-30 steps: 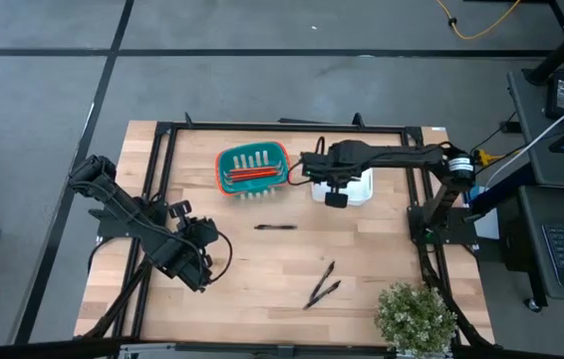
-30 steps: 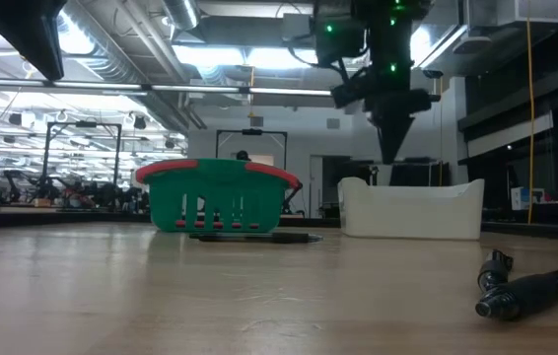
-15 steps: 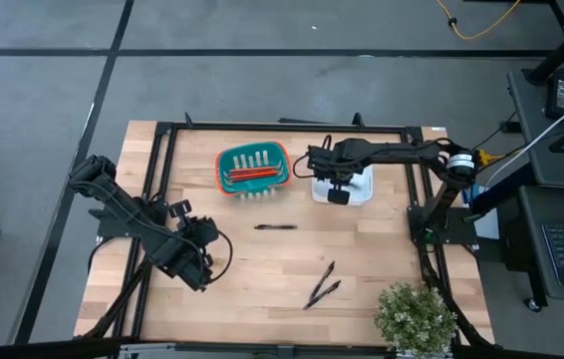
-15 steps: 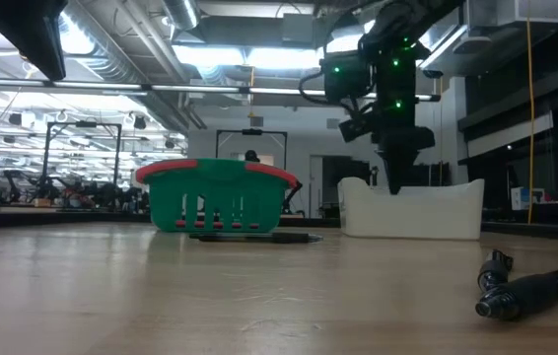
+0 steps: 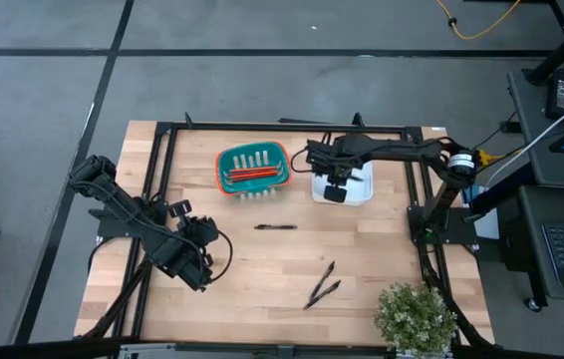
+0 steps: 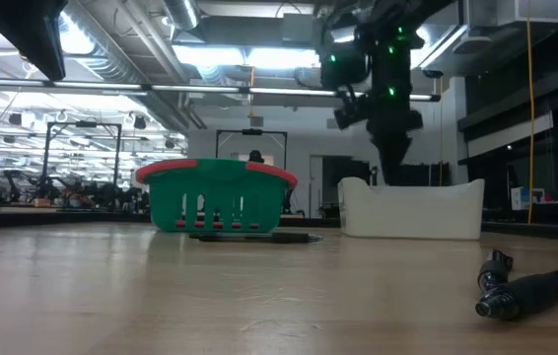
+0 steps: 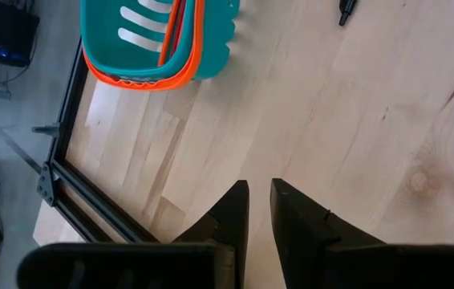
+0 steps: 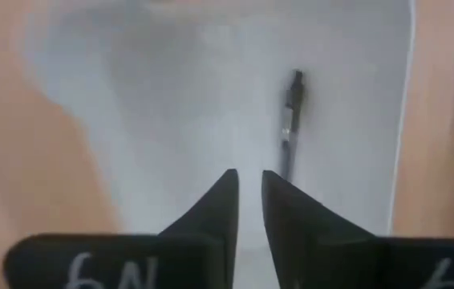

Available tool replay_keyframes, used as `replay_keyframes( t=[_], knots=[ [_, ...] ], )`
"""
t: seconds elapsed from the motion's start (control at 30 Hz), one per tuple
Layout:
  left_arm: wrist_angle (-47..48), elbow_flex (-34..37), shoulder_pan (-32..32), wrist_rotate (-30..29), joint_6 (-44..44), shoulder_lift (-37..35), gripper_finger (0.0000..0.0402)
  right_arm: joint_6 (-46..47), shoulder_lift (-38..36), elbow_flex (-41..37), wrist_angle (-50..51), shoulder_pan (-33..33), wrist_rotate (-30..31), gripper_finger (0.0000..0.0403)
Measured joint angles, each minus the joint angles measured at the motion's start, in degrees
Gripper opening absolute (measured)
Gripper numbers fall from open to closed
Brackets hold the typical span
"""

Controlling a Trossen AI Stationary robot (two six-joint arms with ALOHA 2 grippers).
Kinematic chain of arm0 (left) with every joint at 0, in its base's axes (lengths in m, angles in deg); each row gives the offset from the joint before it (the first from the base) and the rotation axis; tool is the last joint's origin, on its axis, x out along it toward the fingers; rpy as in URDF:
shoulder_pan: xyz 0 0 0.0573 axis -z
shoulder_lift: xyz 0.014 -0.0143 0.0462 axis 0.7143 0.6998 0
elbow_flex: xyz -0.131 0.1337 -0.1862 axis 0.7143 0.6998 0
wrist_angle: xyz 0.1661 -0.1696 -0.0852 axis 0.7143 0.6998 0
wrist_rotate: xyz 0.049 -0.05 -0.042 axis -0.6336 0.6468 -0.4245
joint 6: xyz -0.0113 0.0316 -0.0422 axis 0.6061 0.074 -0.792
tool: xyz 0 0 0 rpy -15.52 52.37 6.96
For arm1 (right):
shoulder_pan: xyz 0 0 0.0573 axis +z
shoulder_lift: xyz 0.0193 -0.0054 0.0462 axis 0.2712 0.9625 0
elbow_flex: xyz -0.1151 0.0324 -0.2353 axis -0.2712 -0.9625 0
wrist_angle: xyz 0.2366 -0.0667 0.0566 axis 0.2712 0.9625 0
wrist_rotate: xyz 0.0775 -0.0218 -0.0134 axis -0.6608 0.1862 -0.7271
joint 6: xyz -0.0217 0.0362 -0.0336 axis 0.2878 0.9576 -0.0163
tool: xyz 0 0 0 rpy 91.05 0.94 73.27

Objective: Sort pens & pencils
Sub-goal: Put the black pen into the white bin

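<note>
A black pen [image 8: 290, 120] now lies loose in the white bin [image 8: 131, 96], just ahead of the right gripper [image 8: 247, 189], whose fingers stand slightly parted and hold nothing; half a second ago it was lower over the bin, so this pen looks delivered. Three more pens [image 5: 276, 227] [image 5: 323, 286] lie on the table well in front of it, the pencils [image 5: 252, 175] in the teal basket [image 5: 228, 160] beside it. The left gripper [image 7: 259, 201] waits far off, fingers narrowly parted.

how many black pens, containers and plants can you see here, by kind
black pens: 4, with three more loose and one in the white bin
containers: 2, the teal basket and the white bin
plants: 1
total: 7
</note>
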Motion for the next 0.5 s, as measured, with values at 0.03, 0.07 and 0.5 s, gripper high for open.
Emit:
replay_keyframes(
  t=[0.03, 0.07, 0.5],
  knots=[
    [0.0, 0.0, 0.01, 0.0, 0.02, 0.0, 0.005, 1.38, 0.0, 1.25, 0.81, 0.57, -2.08, 0.0063],
    [0.0, 0.0, 0.01, 0.0, 0.01, 0.0, 0.005, 2.68, 0.0, 2.38, 1.21, 1.32, -5.14, 0.0066],
    [-0.02, 0.0, 0.45, 0.02, 0.02, 0.0, 0.005, 8.59, 0.88, 4.74, -10.63, 20.06, -14.86, 0.0071]
  ],
)
